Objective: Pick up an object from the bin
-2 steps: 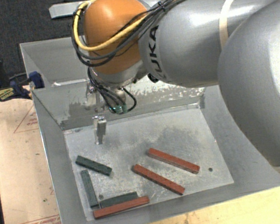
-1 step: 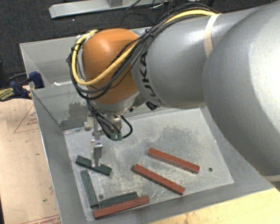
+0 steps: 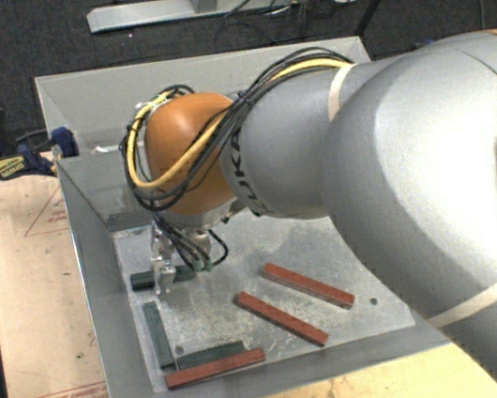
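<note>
Starting at the near edge of the grey bin point(image 3: 108, 294), a front red-brown bar point(image 3: 215, 368) lies flat along the front wall. A front dark green bar point(image 3: 211, 353) sits just behind it, side by side and touching or very nearly so. Up the left side runs a long dark green bar point(image 3: 158, 331), thin and parallel to the left wall. Out on the middle of the floor lie the nearer diagonal red-brown bar point(image 3: 282, 319) and the farther diagonal red-brown bar point(image 3: 308, 286), roughly parallel and apart from each other. Now further back, and here's the action: the gripper point(image 3: 174, 275) is down at the floor in the left rear part of the bin, right at a short dark green block point(image 3: 141, 281) that pokes out from under it on both sides. The tip is on or just over that block's middle. Contact can't be confirmed, and whether the gripper is open, closed or clamped on the block can't be told from this angle. Above it sits the orange cover point(image 3: 186, 157) with yellow and black cables point(image 3: 134, 156) looped round, and the big grey arm point(image 3: 383, 150) comes in from the right.
</note>
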Available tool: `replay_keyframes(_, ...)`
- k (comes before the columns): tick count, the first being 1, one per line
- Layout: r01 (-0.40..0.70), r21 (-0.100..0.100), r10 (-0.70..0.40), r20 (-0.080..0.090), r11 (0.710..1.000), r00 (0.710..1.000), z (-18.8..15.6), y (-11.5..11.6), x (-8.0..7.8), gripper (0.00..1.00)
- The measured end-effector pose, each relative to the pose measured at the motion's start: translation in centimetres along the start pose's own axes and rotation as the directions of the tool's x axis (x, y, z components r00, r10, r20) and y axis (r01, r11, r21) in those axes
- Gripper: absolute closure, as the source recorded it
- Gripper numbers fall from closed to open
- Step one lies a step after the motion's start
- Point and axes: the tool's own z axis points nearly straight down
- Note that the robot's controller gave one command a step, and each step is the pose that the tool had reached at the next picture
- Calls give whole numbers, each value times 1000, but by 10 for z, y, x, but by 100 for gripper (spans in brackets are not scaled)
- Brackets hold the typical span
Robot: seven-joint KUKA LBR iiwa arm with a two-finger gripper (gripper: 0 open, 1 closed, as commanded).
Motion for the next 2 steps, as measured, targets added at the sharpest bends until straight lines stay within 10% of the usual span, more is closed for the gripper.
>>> replay_keyframes(1, 0, 0, 0, 0, 1000, 1000, 0, 0, 0, 100)
replay_keyframes(2, -69, 8, 69, -17, 998, 997, -125, 1, -22, 100)
